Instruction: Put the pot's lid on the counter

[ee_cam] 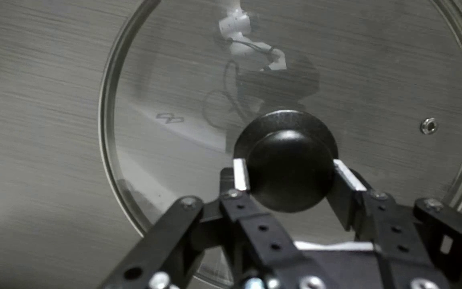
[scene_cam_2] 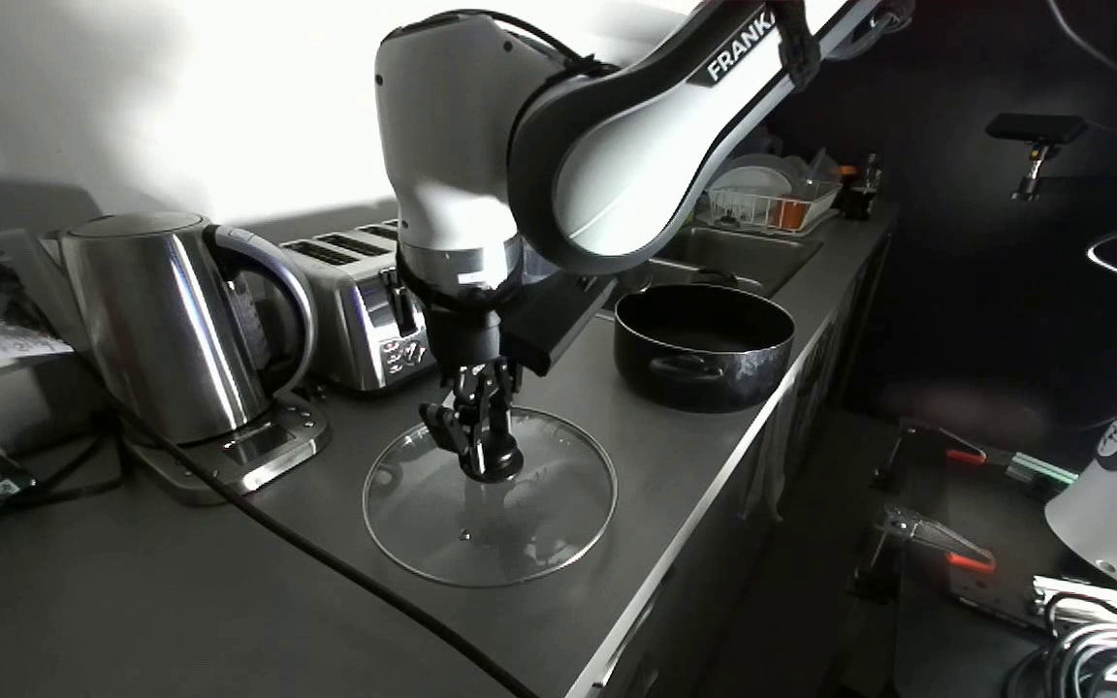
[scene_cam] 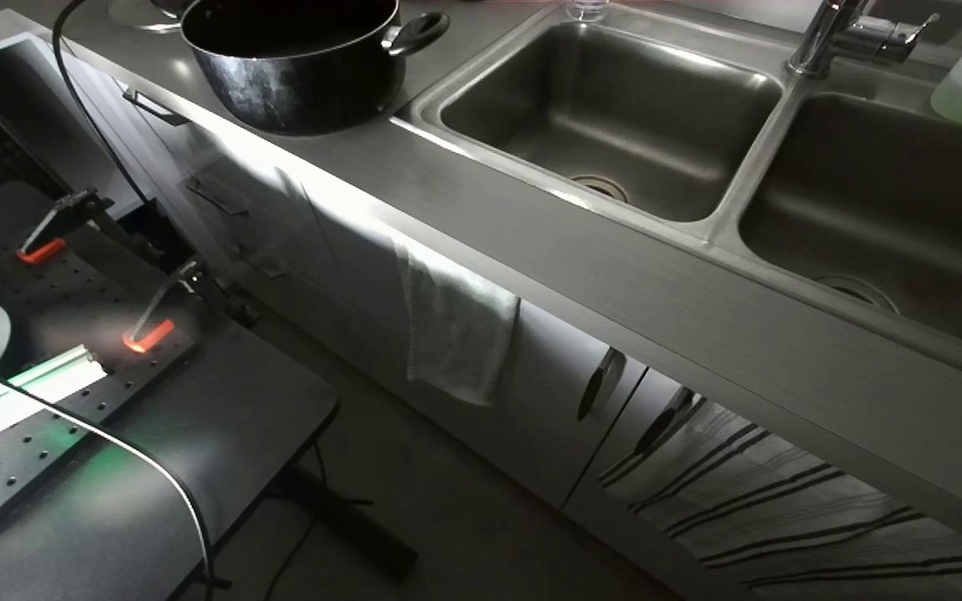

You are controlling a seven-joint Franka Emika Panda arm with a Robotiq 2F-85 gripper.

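The lid (scene_cam_2: pixel 539 523) is round clear glass with a thin metal rim and a black knob. It appears to lie flat on the counter (scene_cam_2: pixel 229 591); it also shows in the wrist view (ee_cam: pixel 383 88), and all of it in an exterior view (scene_cam: pixel 157 27). My gripper (scene_cam_2: pixel 477 441) points down over the lid's middle. In the wrist view its fingers (ee_cam: pixel 290 170) are on both sides of the knob and appear to touch it. The dark pot (scene_cam_2: pixel 704 373) stands uncovered on the counter beside the lid; it also shows in an exterior view (scene_cam: pixel 306 83).
A kettle (scene_cam_2: pixel 166 330) on its base and a toaster (scene_cam_2: pixel 369 320) stand near the wall beside the lid. A black cable (scene_cam_2: pixel 345 567) crosses the counter in front of it. The sink (scene_cam: pixel 615 100) lies beyond the pot. The counter's front edge (scene_cam: pixel 481 259) runs along the floor side.
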